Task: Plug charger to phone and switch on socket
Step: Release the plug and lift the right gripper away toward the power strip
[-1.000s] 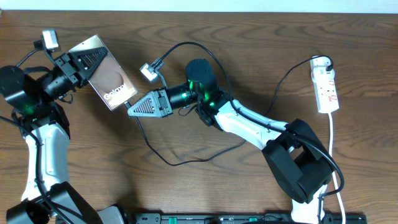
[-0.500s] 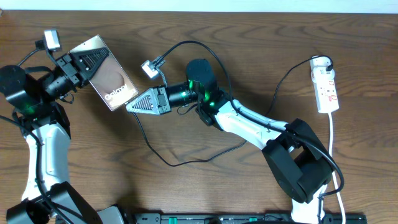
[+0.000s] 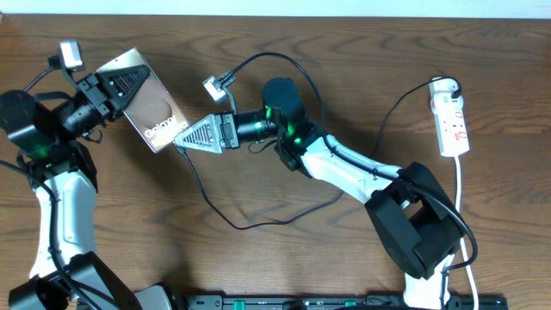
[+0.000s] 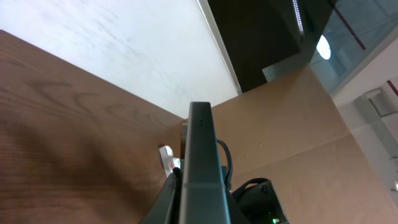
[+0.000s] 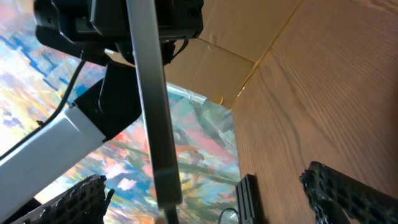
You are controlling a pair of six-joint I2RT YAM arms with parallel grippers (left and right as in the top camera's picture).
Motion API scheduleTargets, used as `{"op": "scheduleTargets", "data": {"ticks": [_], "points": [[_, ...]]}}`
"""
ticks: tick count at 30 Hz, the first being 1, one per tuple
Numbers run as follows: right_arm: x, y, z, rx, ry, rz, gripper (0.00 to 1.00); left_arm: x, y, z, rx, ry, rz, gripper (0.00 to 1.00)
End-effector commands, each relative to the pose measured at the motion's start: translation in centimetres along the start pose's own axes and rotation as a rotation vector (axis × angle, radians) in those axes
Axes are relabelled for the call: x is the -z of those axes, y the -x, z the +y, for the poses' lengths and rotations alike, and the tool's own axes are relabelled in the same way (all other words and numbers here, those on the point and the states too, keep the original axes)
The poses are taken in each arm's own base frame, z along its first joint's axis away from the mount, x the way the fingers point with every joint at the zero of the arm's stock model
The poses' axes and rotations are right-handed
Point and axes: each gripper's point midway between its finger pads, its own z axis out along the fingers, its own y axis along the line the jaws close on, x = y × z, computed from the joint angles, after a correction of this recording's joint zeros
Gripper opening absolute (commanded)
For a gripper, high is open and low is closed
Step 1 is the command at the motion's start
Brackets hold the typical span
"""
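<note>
right gripper (image 3: 178, 142): we found the jaws spread wide and holding nothing. in the right wrist view the gripper (image 5: 214, 196) showed one ribbed finger low at the left and the other low at the right, well apart. the thin edge of the phone (image 5: 151, 106) stood upright in the gap between them, touching neither finger.

left gripper (image 3: 138, 79): we found it closed on the phone (image 3: 157, 114), gripping it at the upper end, with the slab tilted and lifted on its edge. the bronze-grey lettered face was turned toward the overhead camera. in the left wrist view the phone (image 4: 202, 168) ran as a dark narrow edge straight out from between the jaws.

the phone's lower end met the tip of the right gripper. the charger (image 3: 241, 226) ran as a thin black cable from that lower end, down across the table (image 3: 129, 250) in a loose loop, then right and up toward the socket (image 3: 451, 120). we could not tell whether the plug tip was seated in the phone.

the socket lay flat near the table's right edge, well apart from both grippers. a black-corded plug sat at its top end and a white cord (image 3: 461, 198) left its lower end. we could not read the position of its switch.
</note>
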Motion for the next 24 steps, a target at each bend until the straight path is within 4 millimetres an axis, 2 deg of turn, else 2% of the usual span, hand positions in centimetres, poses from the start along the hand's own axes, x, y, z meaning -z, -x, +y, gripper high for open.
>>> {"op": "scheduleTargets", "data": {"ticks": [1,6,9,12,17,19,24], "points": [[1.4,1.1,-0.4,0.015,-0.007,-0.021,0.99,1.2,0.9,-0.5,-0.02,0.012,-0.033,0.08],[4.2,3.1,-2.3,-0.028,-0.06,-0.079,0.99,2.0,0.9,-0.1,0.008,0.02,-0.029,0.07],[6.6,4.2,-4.4,-0.065,-0.126,-0.124,0.99,2.1,0.8,-0.1,0.009,0.017,-0.02,0.07],[9.2,4.7,-7.4,-0.134,-0.228,-0.17,0.99,2.1,0.7,-0.1,0.015,0.016,-0.016,0.08],[14.0,3.7,-12.8,-0.262,-0.442,-0.217,0.99,2.1,0.5,0.2,0.033,0.02,-0.014,0.07],[15.4,3.2,-13.9,-0.289,-0.489,-0.219,0.99,2.1,0.4,0.4,0.036,0.021,-0.014,0.07],[18.3,2.9,-15.0,-0.316,-0.583,-0.245,0.99,2.0,-0.6,1.7,0.058,0.032,-0.005,0.07]]}}
